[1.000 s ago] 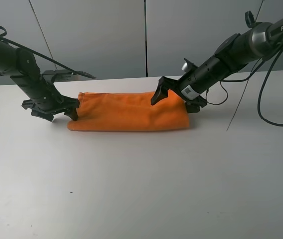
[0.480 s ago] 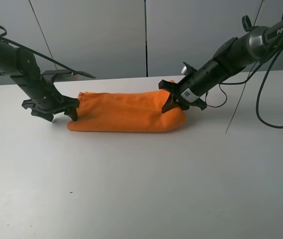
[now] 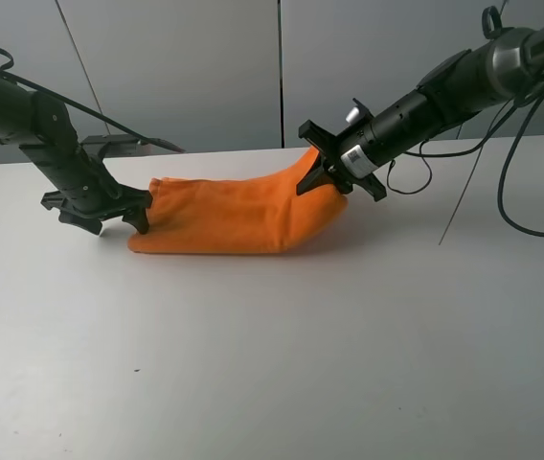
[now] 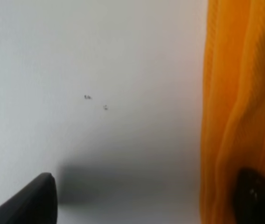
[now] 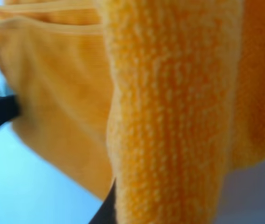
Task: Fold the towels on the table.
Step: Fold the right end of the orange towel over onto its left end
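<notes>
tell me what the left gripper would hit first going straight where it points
Probably the bare table, right beside the towel. The open left gripper points down at white surface, though depth is unclear.

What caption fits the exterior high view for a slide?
Right pincer holds one end of folded orange microfibre towel above white table; left pincer open.

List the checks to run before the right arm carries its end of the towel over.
1. End gripped: ok, the right gripper is shut on the towel.
2. Gripped end raised off the table: ok.
3. Other end pinned: not ok, the left gripper stands open at that end.
4. All layers caught in the right grip: cannot tell.
</notes>
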Action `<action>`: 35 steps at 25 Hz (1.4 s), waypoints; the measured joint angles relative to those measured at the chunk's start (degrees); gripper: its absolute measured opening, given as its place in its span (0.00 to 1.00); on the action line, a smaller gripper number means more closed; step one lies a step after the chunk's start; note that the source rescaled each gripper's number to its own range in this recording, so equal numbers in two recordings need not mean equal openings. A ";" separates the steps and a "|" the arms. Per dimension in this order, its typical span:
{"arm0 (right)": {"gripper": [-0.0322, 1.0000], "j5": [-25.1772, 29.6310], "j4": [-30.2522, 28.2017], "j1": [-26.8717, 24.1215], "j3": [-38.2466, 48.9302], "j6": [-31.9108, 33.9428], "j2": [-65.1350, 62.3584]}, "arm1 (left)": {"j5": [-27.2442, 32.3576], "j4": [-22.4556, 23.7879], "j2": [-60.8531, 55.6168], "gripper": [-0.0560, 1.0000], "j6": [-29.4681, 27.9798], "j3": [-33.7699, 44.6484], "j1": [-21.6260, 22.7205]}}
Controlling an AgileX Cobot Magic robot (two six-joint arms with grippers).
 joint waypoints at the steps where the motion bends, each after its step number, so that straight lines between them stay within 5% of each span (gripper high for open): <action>1: 0.08 1.00 1.08 0.09 -0.41 0.00 -0.13 | 0.00 0.00 0.00 0.97 0.00 0.00 0.00; 10: 0.08 2.29 6.89 4.67 -2.75 0.88 -0.13 | 0.19 0.04 0.00 0.97 0.00 0.00 0.00; 20: 0.08 -6.79 13.39 12.79 -2.80 1.55 -0.13 | 0.19 0.04 0.00 0.97 0.00 0.00 0.00; 35: 0.08 -13.52 21.26 16.73 -4.84 -1.29 1.59 | 0.19 0.18 0.00 0.97 0.00 0.00 -0.08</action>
